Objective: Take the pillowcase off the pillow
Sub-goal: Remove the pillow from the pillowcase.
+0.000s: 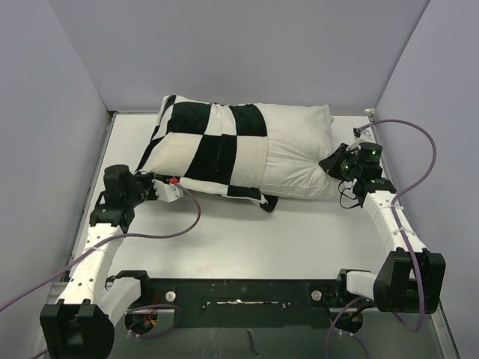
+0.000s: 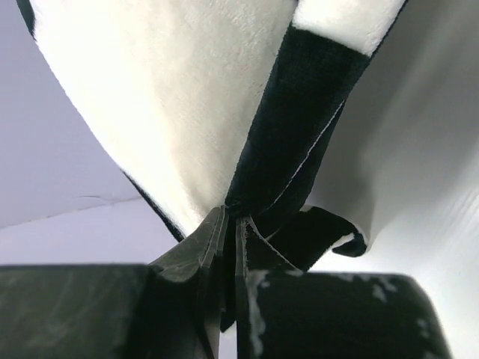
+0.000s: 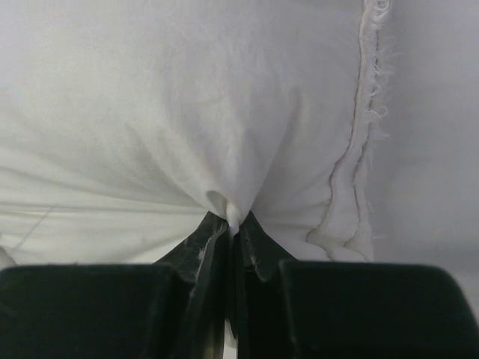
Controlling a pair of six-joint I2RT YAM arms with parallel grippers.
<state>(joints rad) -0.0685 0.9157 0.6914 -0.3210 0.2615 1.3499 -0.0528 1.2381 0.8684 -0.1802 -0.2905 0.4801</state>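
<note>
One checkered pillowcase (image 1: pixel 206 146) covers the left part of the one white pillow (image 1: pixel 299 149), whose right end shows bare; both lie across the far half of the counter (image 1: pixel 247 239). The left pincer (image 2: pixel 232 222) is clamped on the pillowcase's near-left corner. The right pincer (image 3: pixel 233 218) is clamped on a pinch of bare pillow cloth beside a frayed seam (image 3: pixel 352 149). With two grips at opposite ends, the arms seem set to pull cover and cushion apart.
</note>
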